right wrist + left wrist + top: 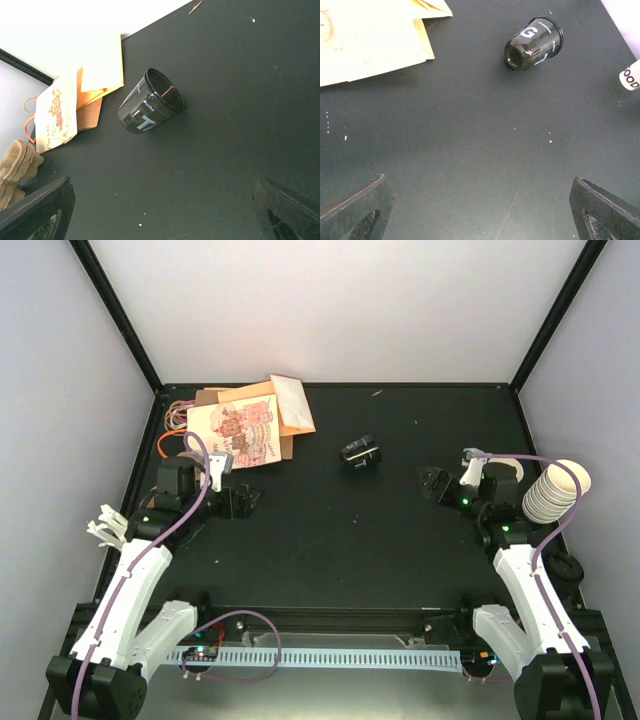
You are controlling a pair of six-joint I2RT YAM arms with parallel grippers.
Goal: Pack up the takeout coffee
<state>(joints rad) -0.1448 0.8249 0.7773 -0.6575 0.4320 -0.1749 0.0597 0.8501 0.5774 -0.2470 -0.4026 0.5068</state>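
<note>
a small black tapered cup (360, 453) with pale print lies on its side, well right of the pile of printed paper bags (245, 425), untouched. left gripper (240, 502) and right gripper (435, 485) gape wide, empty. approach stage, seemingly; next, jaws must straddle the cup.

Robot lab test cell: matte black tabletop (400, 540) boxed in by plain white wall panels (340, 310) w/ black frame bars (115, 310) at the corners. White jointed left arm (130, 590) and right arm (530, 590) bolted at near edge, loose purple cables (250, 640) looping off them, long white slotted strip (340, 655) along the front. Table items read as props: printed paper bags (240, 430) in a flat pile, stack of nested cream paper cups (555, 492), small black tapered cup w/ white print (360, 453) lying on its side.
</note>
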